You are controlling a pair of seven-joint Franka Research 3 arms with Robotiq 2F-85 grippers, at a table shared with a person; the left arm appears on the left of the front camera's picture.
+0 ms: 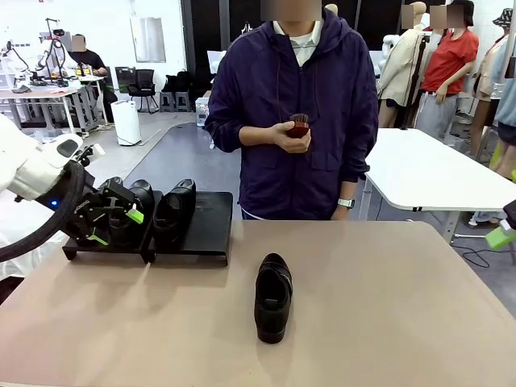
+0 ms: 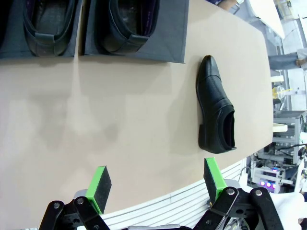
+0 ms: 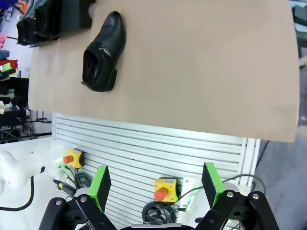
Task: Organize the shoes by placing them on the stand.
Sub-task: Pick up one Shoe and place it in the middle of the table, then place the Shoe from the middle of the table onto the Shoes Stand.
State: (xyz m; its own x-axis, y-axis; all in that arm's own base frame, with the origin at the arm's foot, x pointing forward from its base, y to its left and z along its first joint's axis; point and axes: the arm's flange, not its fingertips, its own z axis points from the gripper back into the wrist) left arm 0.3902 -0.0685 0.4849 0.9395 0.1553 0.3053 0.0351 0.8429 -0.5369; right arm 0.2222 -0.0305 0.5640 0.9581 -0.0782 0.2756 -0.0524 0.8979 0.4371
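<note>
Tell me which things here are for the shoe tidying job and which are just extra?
For the job:
- glossy black leather slip-on shoe lying on the table
- black shoes already on the stand
- low flat black rectangular stand

Just extra:
- small reddish-brown brush in the person's hand
- tan tabletop

Shoe (image 1: 272,298) – smooth black leather, mild sheen; stand (image 1: 205,224) and table (image 1: 387,322) – matt.

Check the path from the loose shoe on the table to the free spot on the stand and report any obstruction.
Nothing visible blocks it. Bare tabletop lies between the loose shoe and the stand, whose right half is free beside a parked shoe.
</note>
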